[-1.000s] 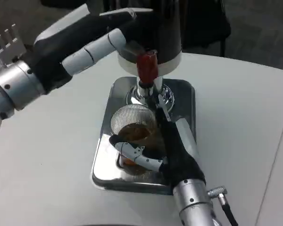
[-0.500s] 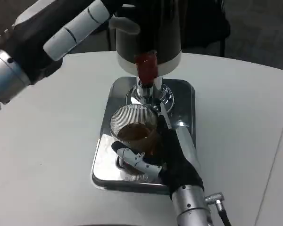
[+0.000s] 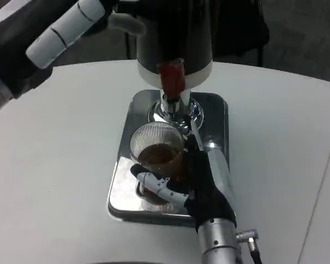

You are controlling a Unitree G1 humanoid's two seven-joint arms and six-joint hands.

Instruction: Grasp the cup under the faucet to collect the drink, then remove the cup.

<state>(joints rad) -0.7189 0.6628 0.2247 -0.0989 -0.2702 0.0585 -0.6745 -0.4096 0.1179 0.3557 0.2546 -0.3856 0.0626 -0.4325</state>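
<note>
We judge collecting done; our right hand (image 3: 201,184) is closing on the cup (image 3: 157,157) (brown drink inside) at centre frame on the drip tray (image 3: 212,110); next, withdraw it level; left hand (image 3: 49,33), upper left, grip unclear.

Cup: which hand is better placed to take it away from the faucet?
Right. The right hand is already closing on the cup, which holds brown drink, on the tray. The left hand is raised up beside the dispenser.
</note>
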